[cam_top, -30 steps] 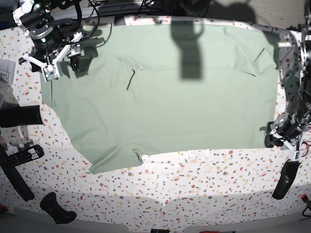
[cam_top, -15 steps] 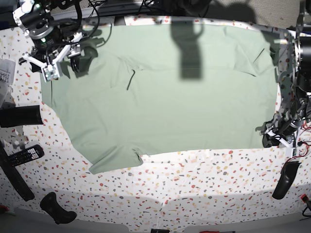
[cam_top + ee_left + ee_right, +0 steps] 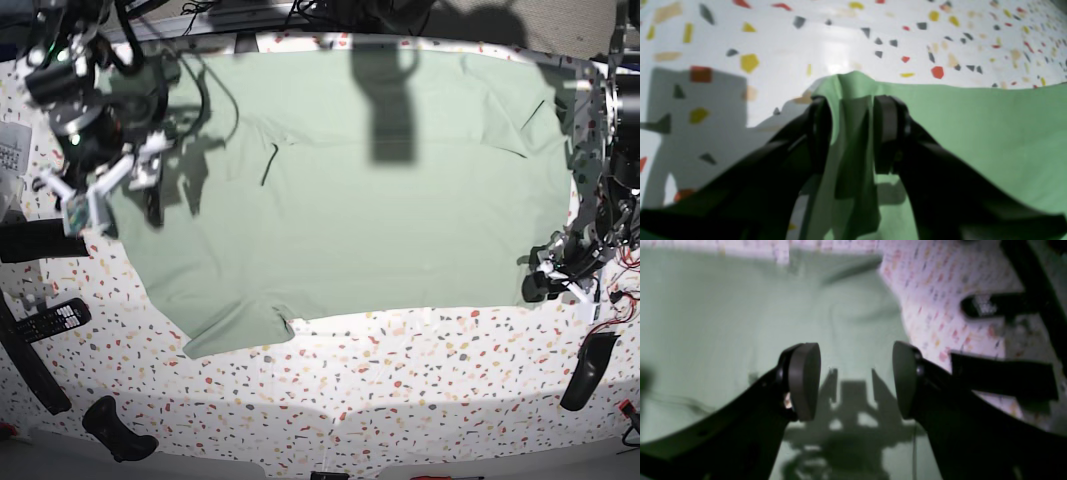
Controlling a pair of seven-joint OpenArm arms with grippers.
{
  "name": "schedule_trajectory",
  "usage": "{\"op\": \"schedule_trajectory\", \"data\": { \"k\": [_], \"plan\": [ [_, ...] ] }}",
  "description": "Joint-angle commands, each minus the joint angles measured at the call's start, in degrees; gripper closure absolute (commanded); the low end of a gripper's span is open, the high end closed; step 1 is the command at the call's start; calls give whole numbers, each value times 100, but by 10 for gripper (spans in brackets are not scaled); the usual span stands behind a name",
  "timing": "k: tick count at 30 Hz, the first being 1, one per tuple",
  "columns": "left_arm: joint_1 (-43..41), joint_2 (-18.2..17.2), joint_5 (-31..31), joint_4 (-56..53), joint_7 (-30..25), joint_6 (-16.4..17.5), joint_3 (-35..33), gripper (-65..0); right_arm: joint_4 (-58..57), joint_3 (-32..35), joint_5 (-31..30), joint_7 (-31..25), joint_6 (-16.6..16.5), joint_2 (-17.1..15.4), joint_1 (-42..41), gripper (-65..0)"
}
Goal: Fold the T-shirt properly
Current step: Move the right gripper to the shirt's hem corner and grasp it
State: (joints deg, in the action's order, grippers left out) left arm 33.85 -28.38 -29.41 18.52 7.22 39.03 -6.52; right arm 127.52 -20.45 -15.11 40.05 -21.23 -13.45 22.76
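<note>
The pale sage-green T-shirt (image 3: 380,220) lies spread flat on the speckled table (image 3: 400,380), with a sleeve sticking out at the front left. My left gripper (image 3: 545,281) is at the shirt's front right corner. In the left wrist view the left gripper (image 3: 853,113) is closing on a bunched fold of the green fabric (image 3: 973,133) at its edge. My right gripper (image 3: 112,190) hovers over the shirt's left edge. In the right wrist view the right gripper (image 3: 855,383) is open and empty above the shirt (image 3: 723,323).
A black cylinder (image 3: 40,240), a remote (image 3: 52,320) and a black handle (image 3: 118,430) lie left of the shirt. The remote (image 3: 990,305) also shows in the right wrist view. A black tool (image 3: 585,370) lies at the front right. Bare table runs along the front.
My right gripper has moved toward the front along the shirt's left edge. My left gripper has shifted a little left onto the shirt's front right corner.
</note>
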Motion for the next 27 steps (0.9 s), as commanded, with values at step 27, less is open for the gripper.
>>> {"op": "schedule_trajectory", "data": {
  "k": [27],
  "plan": [
    [155,-101,-70,74,-667,26,17,0,-2664,-4,-160,-94,39,-485,-2455,-326]
  ]
}}
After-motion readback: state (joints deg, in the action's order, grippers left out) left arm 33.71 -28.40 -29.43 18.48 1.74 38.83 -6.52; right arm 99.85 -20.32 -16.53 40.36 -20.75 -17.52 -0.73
